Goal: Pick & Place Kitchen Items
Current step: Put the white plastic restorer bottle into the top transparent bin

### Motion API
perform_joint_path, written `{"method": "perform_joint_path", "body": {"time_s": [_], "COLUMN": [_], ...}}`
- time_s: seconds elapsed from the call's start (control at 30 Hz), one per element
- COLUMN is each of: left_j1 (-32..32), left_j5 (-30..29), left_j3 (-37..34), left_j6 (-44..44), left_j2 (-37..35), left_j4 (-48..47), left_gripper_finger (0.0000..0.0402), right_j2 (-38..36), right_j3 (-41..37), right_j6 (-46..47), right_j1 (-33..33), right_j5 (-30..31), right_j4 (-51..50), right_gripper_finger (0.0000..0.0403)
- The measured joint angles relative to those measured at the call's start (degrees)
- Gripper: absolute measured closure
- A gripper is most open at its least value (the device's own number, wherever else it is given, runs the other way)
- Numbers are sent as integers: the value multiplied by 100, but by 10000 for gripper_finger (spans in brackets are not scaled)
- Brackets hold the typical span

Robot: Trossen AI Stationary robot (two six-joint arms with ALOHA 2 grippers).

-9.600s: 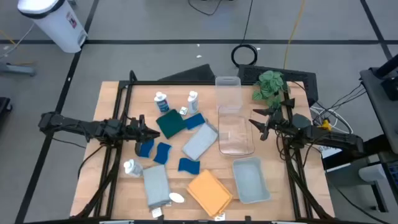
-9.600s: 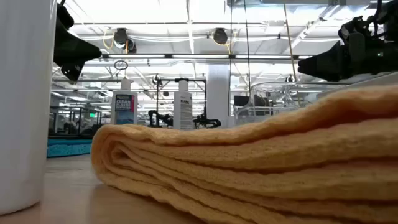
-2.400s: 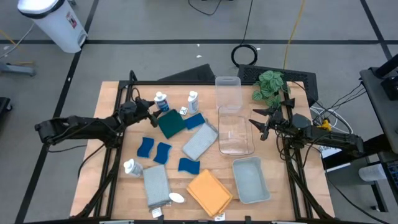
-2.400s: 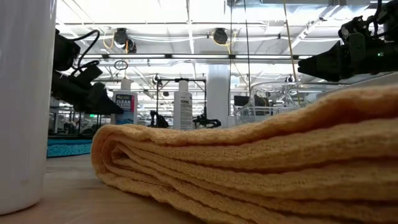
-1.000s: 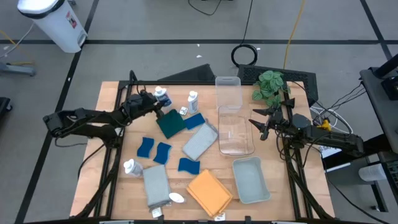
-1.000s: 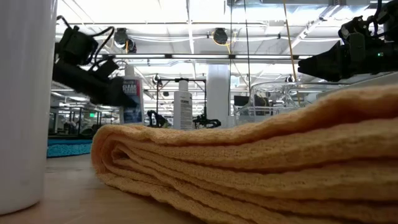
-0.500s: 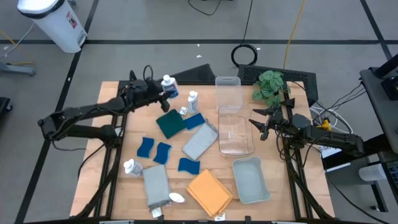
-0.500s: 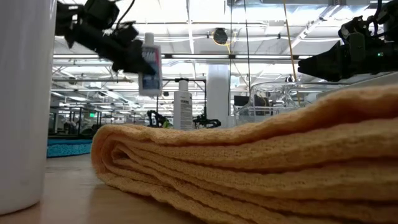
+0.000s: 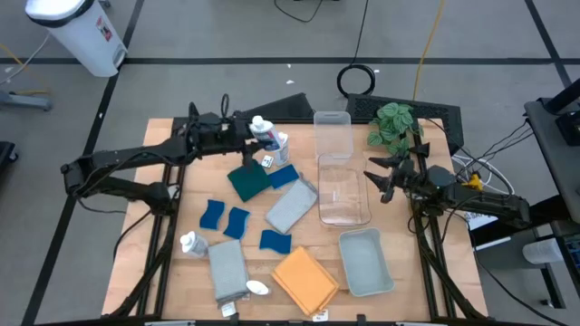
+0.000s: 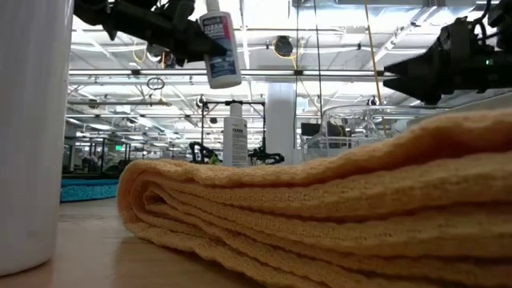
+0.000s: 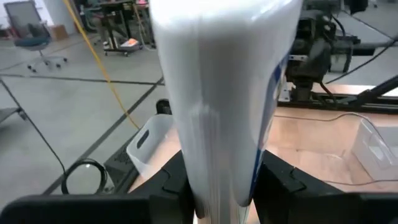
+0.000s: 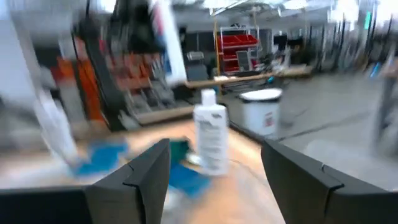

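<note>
My left gripper [image 9: 252, 136] is high above the table's far left part, shut on a small white bottle with a blue label [image 9: 264, 133], which also shows in the low view [image 10: 221, 44]. A second bottle [image 9: 280, 145] stands on the table just below it, and a third [image 9: 190, 243] stands near the front left. Blue sponges [image 9: 236, 222], a teal cloth [image 9: 247, 181], two grey cloths [image 9: 290, 206] and an orange cloth [image 9: 305, 277] lie on the table. My right gripper [image 9: 381, 181] is open and empty at the right side of the clear bin [image 9: 343, 213]. My left gripper pinches the bottle's body [image 11: 224, 124] between its two fingers [image 11: 283, 183], one on each side. The fingers come about level from the table's left. The bottle is lifted clear of the table, cap up and a little tilted [image 10: 214, 16].
A second clear bin [image 9: 332, 119] stands at the far edge, and a pale grey-blue tray [image 9: 352, 272] at the front right. A green plant [image 9: 391, 124] is at the far right corner. The orange cloth fills the front of the low view [image 10: 320, 208].
My left gripper has risen and gone toward the table's right with the white bottle. The bottle has been lifted clear of the table and now hangs high above the second bottle.
</note>
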Motion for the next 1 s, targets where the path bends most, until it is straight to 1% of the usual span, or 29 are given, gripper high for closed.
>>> {"method": "perform_joint_path", "body": {"time_s": [0.07,0.13,0.27,0.43,0.5,0.6,0.67,0.77,0.87,0.93,1.0], "left_j1": [-55,-101,-159,-196,-200,-195,-195,-201,-234,-261,-292], "left_j5": [-10,-8,-4,-5,1,0,73,212,211,210,212], "left_j3": [121,300,522,599,676,777,828,874,884,884,884], "left_j6": [63,83,164,178,181,181,181,181,179,179,178], "left_j2": [146,314,613,1028,1174,1389,1529,1646,1683,1685,1685], "left_j4": [-41,-146,-195,-17,9,31,14,18,-7,-6,-6], "left_gripper_finger": [285,285,285,285,285,285,285,285,285,283,281], "right_j2": [2,0,1,96,289,858,1373,2312,3266,3888,4457], "right_j3": [-2,-2,-2,-2,-2,12,159,755,1586,2189,2826], "right_j6": [998,1431,1495,1517,1488,1306,1026,487,-26,-368,-588], "right_j1": [0,1,0,0,-1,0,0,0,-2,-28,-111], "right_j5": [50,170,867,1438,1549,1420,1149,797,742,712,407], "right_j4": [212,370,537,777,1223,2568,3089,2970,2825,2535,2088], "right_gripper_finger": [174,174,174,175,174,174,174,174,174,174,174]}}
